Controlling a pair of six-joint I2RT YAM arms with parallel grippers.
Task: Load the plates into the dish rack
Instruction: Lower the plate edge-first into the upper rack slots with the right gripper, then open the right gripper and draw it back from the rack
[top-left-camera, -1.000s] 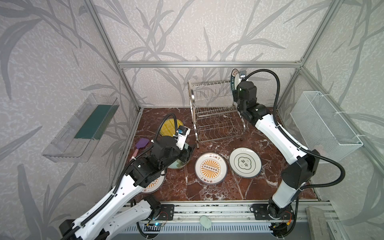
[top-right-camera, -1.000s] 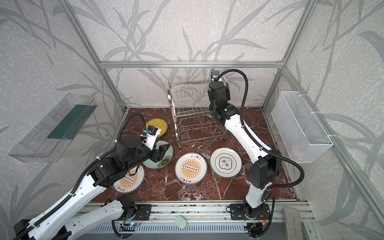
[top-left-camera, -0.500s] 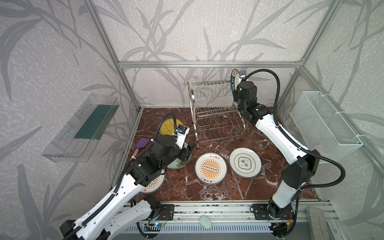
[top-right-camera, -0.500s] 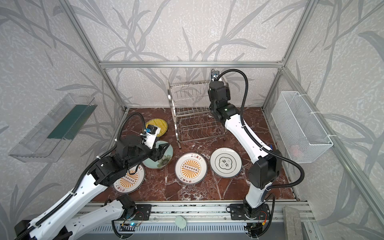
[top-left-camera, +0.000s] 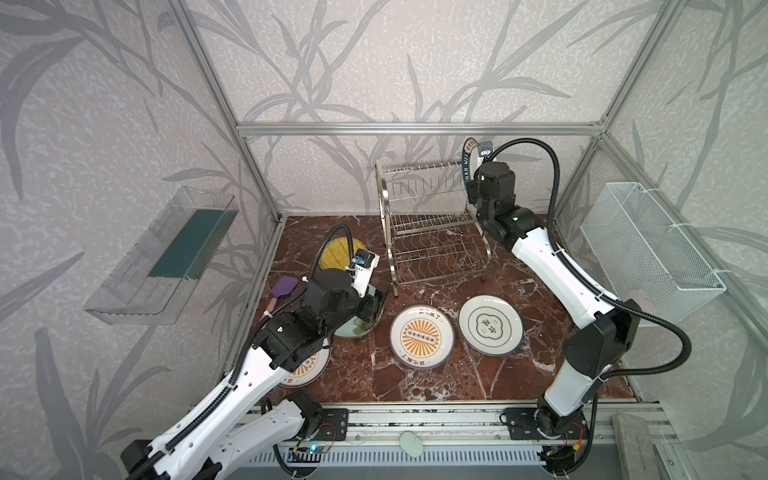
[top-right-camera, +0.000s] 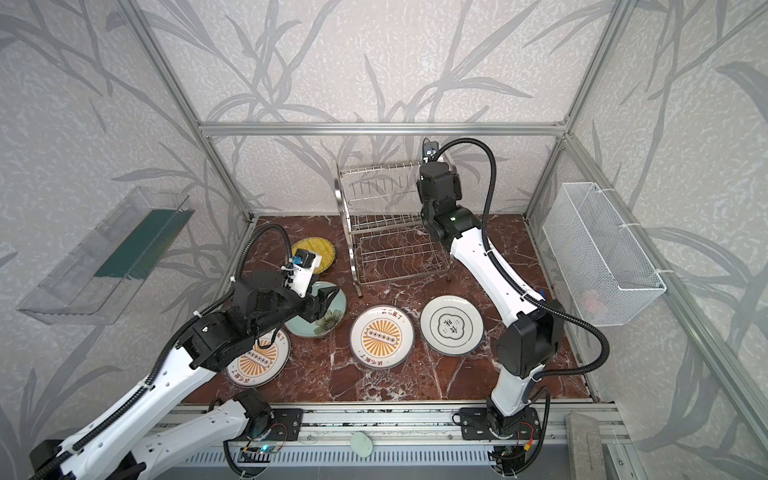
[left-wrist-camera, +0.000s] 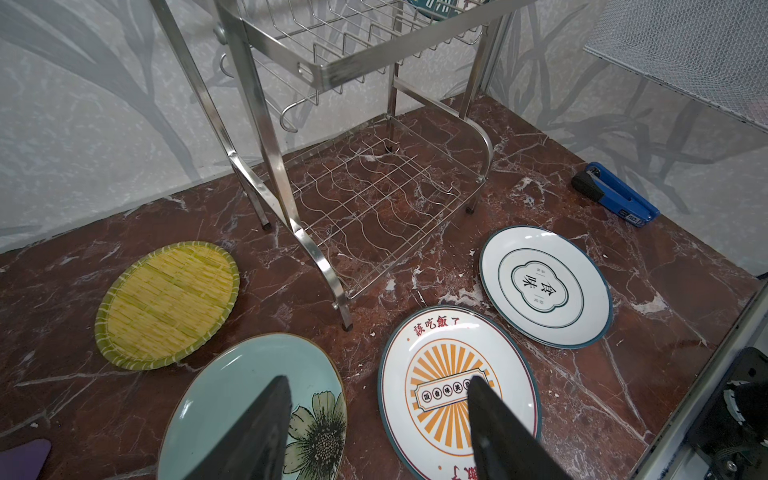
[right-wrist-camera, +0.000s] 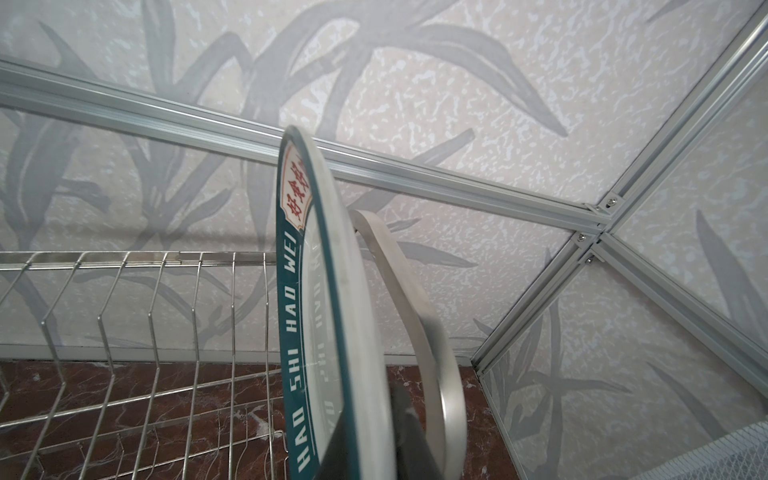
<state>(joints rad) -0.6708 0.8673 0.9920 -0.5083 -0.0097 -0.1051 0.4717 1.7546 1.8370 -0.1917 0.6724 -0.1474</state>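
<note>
**Plate on edge at the rack's right end; five plates on the floor**

My right gripper reaches to the upper shelf of the stainless-steel dish rack, at its right end. Its fingers flank the lower rim of a white plate with a dark teal lettered band, which stands on edge in the shelf's slots, just beside the rack's curved side bar; whether the fingers are clamping the rim or have let go, I cannot tell.

My left gripper hovers well above the floor with its fingers spread and nothing between them, above the gap between the pale teal flowered plate and a white orange-sunburst plate.

Flat on the red marble floor: the yellow ribbed plate, the white plate with a dark quatrefoil mark, and a second sunburst plate partly under my left arm. The rack's lower shelf holds nothing.
</note>
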